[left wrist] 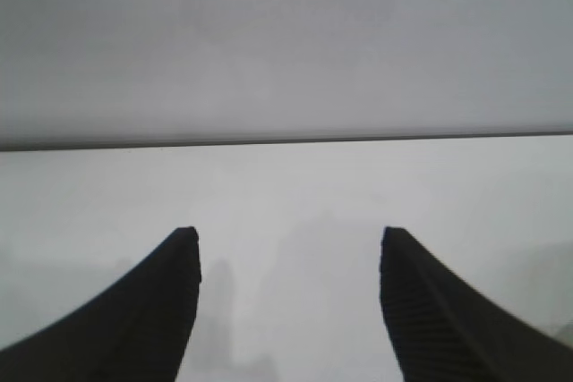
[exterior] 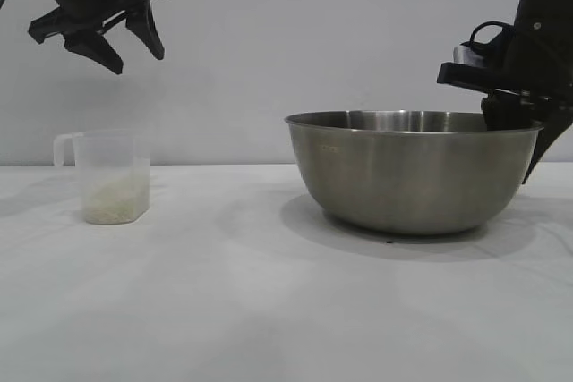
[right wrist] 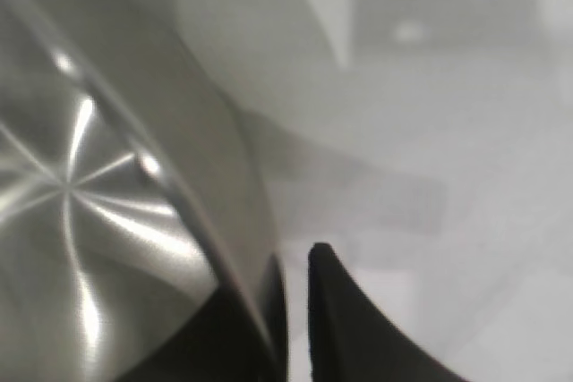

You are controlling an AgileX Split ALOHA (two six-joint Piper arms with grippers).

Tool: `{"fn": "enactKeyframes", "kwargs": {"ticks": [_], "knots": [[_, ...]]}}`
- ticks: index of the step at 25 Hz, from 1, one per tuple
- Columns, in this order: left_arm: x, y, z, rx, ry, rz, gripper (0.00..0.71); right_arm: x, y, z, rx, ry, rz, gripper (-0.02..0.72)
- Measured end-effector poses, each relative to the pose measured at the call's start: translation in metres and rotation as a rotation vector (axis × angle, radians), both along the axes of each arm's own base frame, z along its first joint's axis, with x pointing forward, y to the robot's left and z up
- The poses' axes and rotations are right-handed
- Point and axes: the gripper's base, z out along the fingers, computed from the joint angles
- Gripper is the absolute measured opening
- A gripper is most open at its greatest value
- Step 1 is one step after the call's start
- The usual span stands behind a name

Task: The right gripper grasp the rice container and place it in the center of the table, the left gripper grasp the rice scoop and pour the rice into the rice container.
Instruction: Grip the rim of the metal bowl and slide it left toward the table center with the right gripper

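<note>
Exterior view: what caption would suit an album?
Right gripper clamps the steel bowl's rim; left gripper hangs open above the rice cup.

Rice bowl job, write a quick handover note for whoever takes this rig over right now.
Right pincer: clamped on the rice container's rim at its right side, one finger inside, one outside the wall.
Left pincer: open, empty, hovering above the rice scoop.
Rice scoop stands upright on the table at the left, rice in its bottom, untouched.
Rice container sits on the table, right of centre.
Done: container gripped.
Left: move container to centre, pick up scoop, pour rice in.
</note>
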Motion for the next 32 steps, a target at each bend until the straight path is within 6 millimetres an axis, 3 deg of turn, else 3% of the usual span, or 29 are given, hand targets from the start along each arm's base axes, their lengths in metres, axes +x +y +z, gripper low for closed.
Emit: {"fn": "enactKeyframes", "kwargs": {"ticks": [11, 18, 20, 22, 27, 29, 32], "knots": [[0.000, 0.000, 0.000, 0.000, 0.000, 0.000, 0.378, -0.019, 0.069, 0.006, 0.007, -0.018, 0.191, 0.000], [0.000, 0.000, 0.000, 0.000, 0.000, 0.000, 0.378, -0.018, 0.076, 0.006, 0.021, -0.049, 0.188, 0.000], [0.000, 0.000, 0.000, -0.001, 0.005, -0.004, 0.378, -0.017, 0.076, 0.006, 0.025, -0.053, 0.185, 0.043], [-0.001, -0.001, -0.001, -0.002, 0.011, -0.008, 0.378, -0.017, 0.076, 0.006, 0.028, -0.052, 0.183, 0.143], [-0.001, -0.001, -0.001, -0.003, 0.016, -0.012, 0.378, -0.019, 0.077, 0.009, 0.037, -0.049, 0.182, 0.492], [-0.001, -0.001, -0.001, -0.003, 0.016, -0.012, 0.378, -0.020, 0.077, 0.016, 0.039, -0.052, 0.186, 0.589], [-0.001, -0.001, -0.001, -0.003, 0.017, -0.013, 0.378, -0.021, 0.076, 0.034, 0.041, -0.085, 0.198, 0.589]]}}
